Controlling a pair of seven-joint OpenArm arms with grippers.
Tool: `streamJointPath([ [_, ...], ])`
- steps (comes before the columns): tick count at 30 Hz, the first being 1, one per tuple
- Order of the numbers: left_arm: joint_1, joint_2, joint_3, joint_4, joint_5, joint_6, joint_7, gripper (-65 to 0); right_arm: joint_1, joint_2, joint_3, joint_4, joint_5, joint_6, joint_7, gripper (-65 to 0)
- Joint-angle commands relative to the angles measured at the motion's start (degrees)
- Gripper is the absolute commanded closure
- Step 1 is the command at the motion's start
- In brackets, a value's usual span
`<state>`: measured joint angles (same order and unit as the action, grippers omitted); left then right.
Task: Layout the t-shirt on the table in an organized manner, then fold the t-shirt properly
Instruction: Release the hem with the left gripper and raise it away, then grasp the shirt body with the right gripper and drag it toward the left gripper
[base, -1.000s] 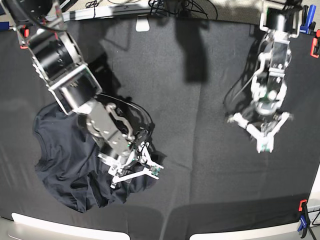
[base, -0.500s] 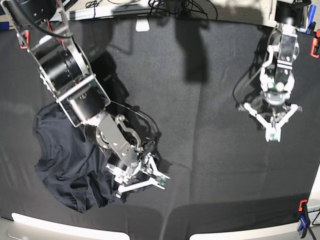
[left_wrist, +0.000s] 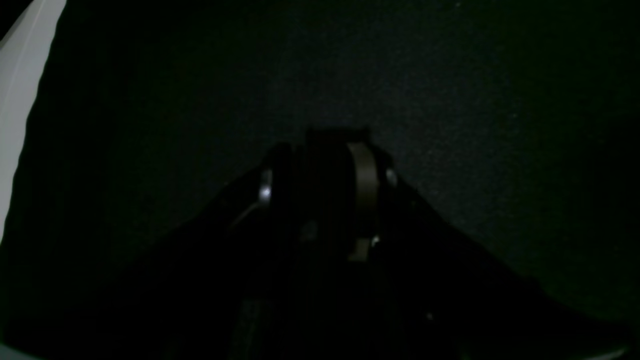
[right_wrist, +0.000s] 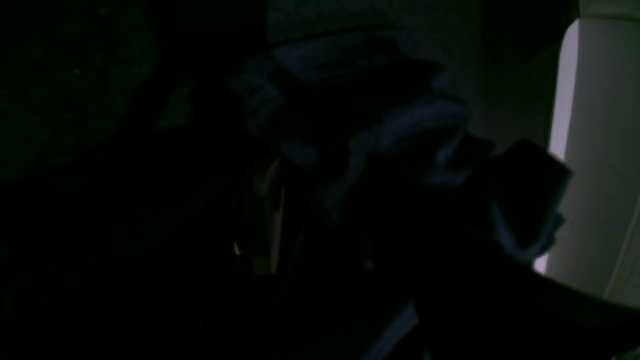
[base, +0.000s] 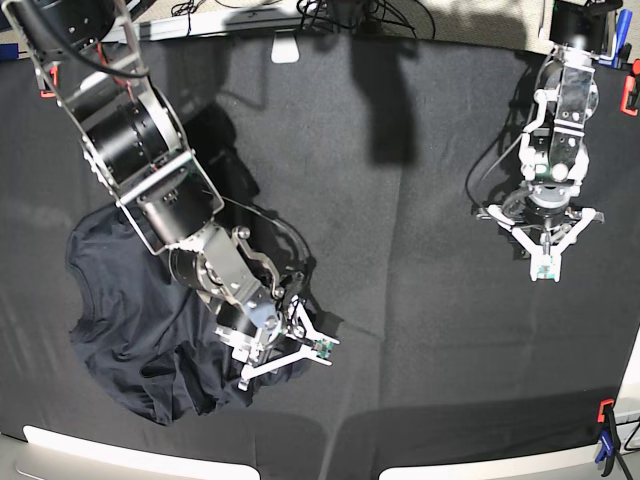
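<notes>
Lying crumpled near-left on the table (base: 400, 300): t-shirt (base: 120, 330) | right gripper (base: 290, 352) jaws spread at its right hem | left gripper (base: 545, 245) far right, jaws apart, empty

We saw a dark charcoal-grey t-shirt (base: 130, 310), faintly bluer than the matte black, plain cloth on the table (base: 400, 300). Red (base: 629, 95) and blue clamps (base: 606, 440) marked the table's edges, and its rim showed pale. Both arms were black and silver.
</notes>
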<state>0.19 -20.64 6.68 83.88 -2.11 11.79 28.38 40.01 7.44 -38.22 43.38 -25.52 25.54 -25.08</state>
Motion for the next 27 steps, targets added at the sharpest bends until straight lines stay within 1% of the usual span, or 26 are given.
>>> streamJointPath([
  [1, -0.96, -0.5, -0.33, 1.2, 0.74, 0.72, -1.38, -15.8, 2.51, -0.39, 0.31, 0.59, -0.28, -0.7, 1.46, -24.7],
  [5, -0.96, -0.5, -0.33, 1.2, 0.72, 0.72, -1.36, -15.8, 3.41, -1.38, 0.31, -1.79, -0.28, -0.74, 1.95, -24.7],
  [6, -0.96, -0.5, -0.33, 1.2, 0.74, 0.72, -1.33, -15.8, 3.85, -1.86, 0.31, -2.97, -0.37, -0.74, 2.19, -23.7],
  [8, -0.96, -0.5, -0.33, 1.2, 0.72, 0.72, -1.05, -15.8, 4.87, -2.6, 0.31, -5.57, -1.6, -1.03, 2.27, -19.4],
  [11, -0.96, -0.5, -0.33, 1.2, 0.74, 0.72, -0.94, -15.8, 6.58, -3.5, 0.31, -8.72, -1.53, -3.1, 2.27, -13.8],
  [13, -0.96, -0.5, -0.33, 1.2, 0.74, 0.72, -0.96, -15.8, 7.19, -4.15, 0.31, -9.11, -1.55, -4.55, 2.29, -7.4],
  [15, -0.96, -0.5, -0.33, 1.2, 0.74, 0.72, -0.96, -15.8, 7.67, -5.01, 0.31, -9.11, -1.55, -7.37, 2.19, 0.0],
  [18, -0.96, -0.5, -0.33, 1.2, 0.7, 0.72, -0.98, -15.8, 8.9, -7.8, 0.31, -9.03, -1.55, -15.19, 2.23, 0.0],
  [20, -0.96, -0.5, -0.33, 1.2, 0.7, 0.7, -0.98, -15.8, 10.27, -10.56, 0.31, -8.76, -1.55, -19.28, 2.29, 0.0],
  [24, -0.92, -0.5, -0.33, 1.2, 0.7, 0.7, -0.87, -15.8, 14.64, -16.44, 0.33, -8.72, -1.53, -25.09, 3.54, 0.0],
  [26, -0.92, -0.5, -0.33, 1.2, 0.59, 0.74, -0.5, -15.8, 17.16, -16.44, 0.15, -8.46, -1.16, -27.43, 3.54, 0.0],
  [27, -0.81, -0.55, -0.33, 1.2, 0.57, 0.79, -0.35, -15.8, 18.14, -16.44, -0.24, -7.74, 0.98, -27.65, 4.35, 0.0],
])
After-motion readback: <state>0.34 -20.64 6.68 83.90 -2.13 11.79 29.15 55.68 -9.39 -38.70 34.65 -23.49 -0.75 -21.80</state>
